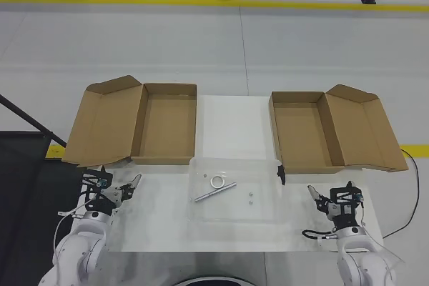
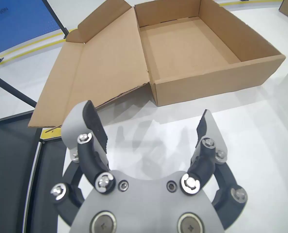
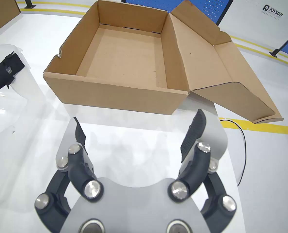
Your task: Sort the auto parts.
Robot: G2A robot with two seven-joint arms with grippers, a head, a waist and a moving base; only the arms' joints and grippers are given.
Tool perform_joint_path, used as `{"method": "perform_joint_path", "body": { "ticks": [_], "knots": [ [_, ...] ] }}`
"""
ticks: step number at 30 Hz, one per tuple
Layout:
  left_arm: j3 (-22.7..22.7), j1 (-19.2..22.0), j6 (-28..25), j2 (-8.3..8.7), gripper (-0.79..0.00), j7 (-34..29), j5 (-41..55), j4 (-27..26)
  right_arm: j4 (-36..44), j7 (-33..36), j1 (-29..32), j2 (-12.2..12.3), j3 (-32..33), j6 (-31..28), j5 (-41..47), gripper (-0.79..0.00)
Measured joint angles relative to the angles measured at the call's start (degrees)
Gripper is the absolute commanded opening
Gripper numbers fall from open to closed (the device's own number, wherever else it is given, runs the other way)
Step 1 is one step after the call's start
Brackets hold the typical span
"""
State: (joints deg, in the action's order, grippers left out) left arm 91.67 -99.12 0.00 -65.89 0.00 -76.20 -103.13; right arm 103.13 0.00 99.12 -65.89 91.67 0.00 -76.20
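Auto parts lie in a clear plastic tub [image 1: 232, 214] at mid-bench: a slim metal rod [image 1: 214, 191], a thin ring [image 1: 217, 181] just beside it, two tiny pale bits [image 1: 251, 191] apart from both, and a matte black part [image 1: 280, 172] at the tub's right rim. The bench [image 1: 164, 222] is white, smooth and faintly glossy.

Two shallow brown cardboard boxes sit at the far side, lids folded outward: the left box [image 1: 168, 125] and the right box [image 1: 300, 136], with bare bench between them.

The left hand [image 2: 147, 120] hangs over the near left corner, fingers spread, ribbed black pads [image 2: 95, 122] on grey metal, gripping nothing. The right hand [image 3: 138, 122], over the near right corner, is spread too. Open bench lies between each hand and its box.
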Motion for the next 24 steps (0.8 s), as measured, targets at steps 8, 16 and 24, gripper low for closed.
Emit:
{"method": "perform_joint_path", "body": {
  "ticks": [8, 16, 24],
  "knots": [
    [-0.17, 0.05, -0.2, -0.09, 0.0, 2.13, -0.67, -0.1, 0.86, 0.6, -0.93, 0.0, 0.22, -1.08, 0.01, 0.0],
    [-1.34, -1.69, 0.55, -0.49, 0.0, 7.37, -2.23, -2.04, 6.7, 1.31, -3.92, 0.63, 2.93, -10.83, 0.42, 0.0],
    [-1.25, -1.88, 0.43, -0.5, 0.0, 7.73, -2.29, -2.13, 10.67, 8.67, -11.01, 1.45, 2.42, -24.76, 3.73, 0.0]
  ]
}}
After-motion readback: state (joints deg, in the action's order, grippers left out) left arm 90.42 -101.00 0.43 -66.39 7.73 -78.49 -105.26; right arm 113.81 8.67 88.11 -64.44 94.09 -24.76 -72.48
